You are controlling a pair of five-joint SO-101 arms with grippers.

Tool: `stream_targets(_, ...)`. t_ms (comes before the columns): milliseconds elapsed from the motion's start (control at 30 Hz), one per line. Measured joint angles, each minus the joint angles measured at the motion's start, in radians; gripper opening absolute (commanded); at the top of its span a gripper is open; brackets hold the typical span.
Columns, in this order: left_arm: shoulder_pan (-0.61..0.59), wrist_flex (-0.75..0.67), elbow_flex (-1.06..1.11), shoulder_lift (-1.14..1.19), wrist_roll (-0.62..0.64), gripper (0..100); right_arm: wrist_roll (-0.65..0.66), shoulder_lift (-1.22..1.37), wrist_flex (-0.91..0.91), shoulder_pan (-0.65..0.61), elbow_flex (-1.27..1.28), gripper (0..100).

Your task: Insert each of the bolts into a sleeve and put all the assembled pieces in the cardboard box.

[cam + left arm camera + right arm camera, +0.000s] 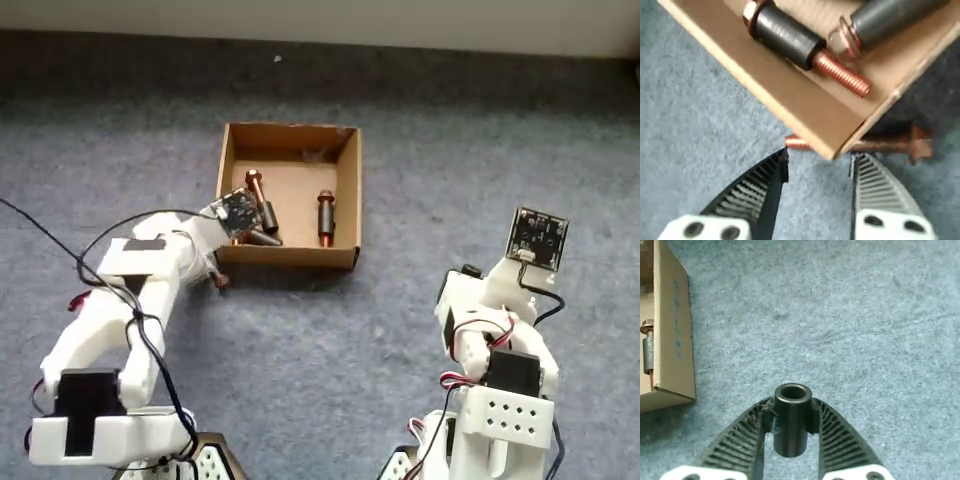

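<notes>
The cardboard box (290, 255) holds three bolt-and-sleeve pieces, among them one upright in the picture (326, 217) and one by the left wall (258, 195). A bare copper bolt (221, 281) lies on the carpet against the box's front left corner. My left gripper (820, 157) hangs open just over this bolt (912, 143), whose middle is hidden behind the box corner (840, 135). My right gripper (791, 407) is shut on a black sleeve (792, 420), held upright with its bore showing, above bare carpet to the right of the box (670, 340).
Grey carpet covers the whole work area, with open room between the arms and right of the box. Black cables trail from the left arm (130, 310). The right arm (500, 340) stands well clear of the box.
</notes>
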Motion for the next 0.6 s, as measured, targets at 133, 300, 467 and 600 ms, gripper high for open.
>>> stream_targets(133, 0.061, -0.025, 0.012, -0.012, 0.117, 22, 0.0, 0.0, 0.0, 0.0, 0.0, 0.6)
stream_targets(300, 0.13, -0.017, 0.015, -0.072, 0.218, 22, 0.0, 0.0, 0.0, 0.0, 0.0, 0.6)
stream_targets(467, 0.164, 0.061, 0.015, -0.147, 0.239, 22, 0.0, 0.0, 0.0, 0.0, 0.0, 0.6)
stream_targets(600, 0.206, 0.158, 0.014, -0.224, 0.25, 22, 0.0, 0.0, 0.0, 0.0, 0.0, 0.6)
